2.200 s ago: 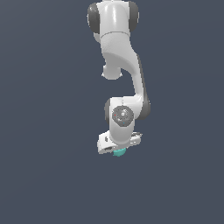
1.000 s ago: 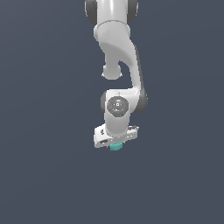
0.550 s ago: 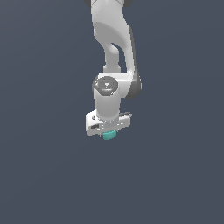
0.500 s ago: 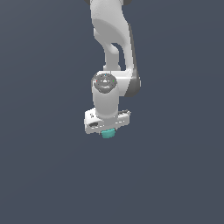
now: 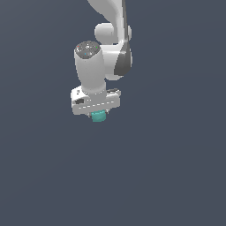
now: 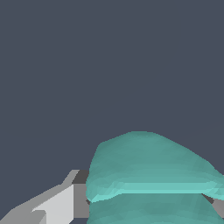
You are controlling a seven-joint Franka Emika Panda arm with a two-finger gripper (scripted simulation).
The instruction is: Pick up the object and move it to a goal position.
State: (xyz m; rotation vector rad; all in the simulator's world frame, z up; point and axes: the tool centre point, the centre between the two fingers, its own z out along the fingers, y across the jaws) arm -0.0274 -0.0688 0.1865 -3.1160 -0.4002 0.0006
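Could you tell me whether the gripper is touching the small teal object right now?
Touching. In the wrist view a grey finger sits flush against the teal object with no gap; the exterior view shows it tucked under the gripper.

White glossy arm (image 5: 112, 20) with rounded links, dark grey joint bands, a grey cap with tiny coloured dots, and a flat white gripper (image 5: 98, 111) body.
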